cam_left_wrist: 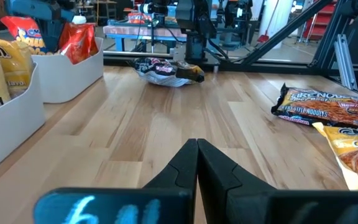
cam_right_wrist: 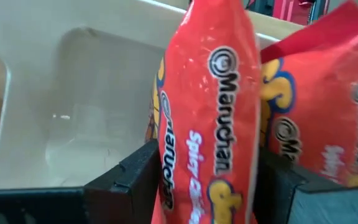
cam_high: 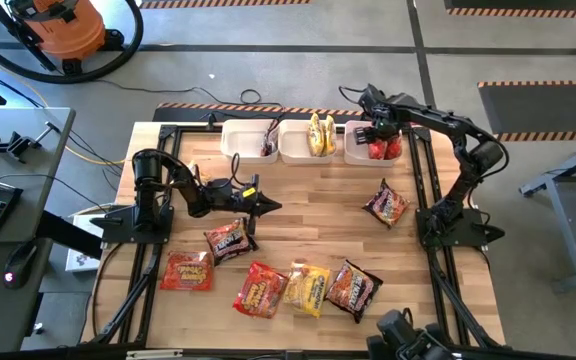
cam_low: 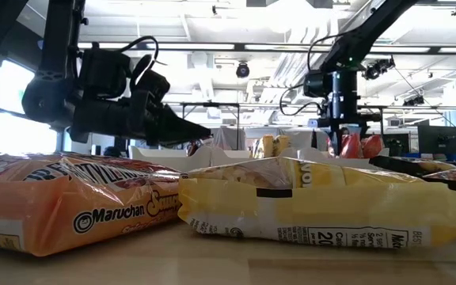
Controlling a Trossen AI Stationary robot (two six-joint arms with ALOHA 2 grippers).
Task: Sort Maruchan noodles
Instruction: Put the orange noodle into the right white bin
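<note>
The red Maruchan packet (cam_right_wrist: pixel 213 118) stands upright between the fingers of your right claw (cam_high: pixel 380 135), inside the right-hand white bin (cam_high: pixel 351 152), beside another red packet (cam_right_wrist: pixel 319 112) already there; the fingers stand apart on either side of it, and whether they grip it you cannot tell. Its label reads "Maruchan" and, below, "Spicy". Judging the sort: the middle bin (cam_high: pixel 293 150) holds yellow packets (cam_high: pixel 319 133), the left bin (cam_high: pixel 236 145) something dark, so the work is begun but far from finished. Six packets lie on the counter (cam_high: pixel 318 200): a dark one (cam_high: pixel 386 203) near the right arm and five along the front, among them an orange one (cam_low: pixel 62 202) marked "Maruchan" and a yellow one (cam_low: pixel 323 202). Your left claw (cam_high: pixel 265 206) hangs fully closed and empty above the counter, near the dark packet (cam_high: pixel 230 240).
</note>
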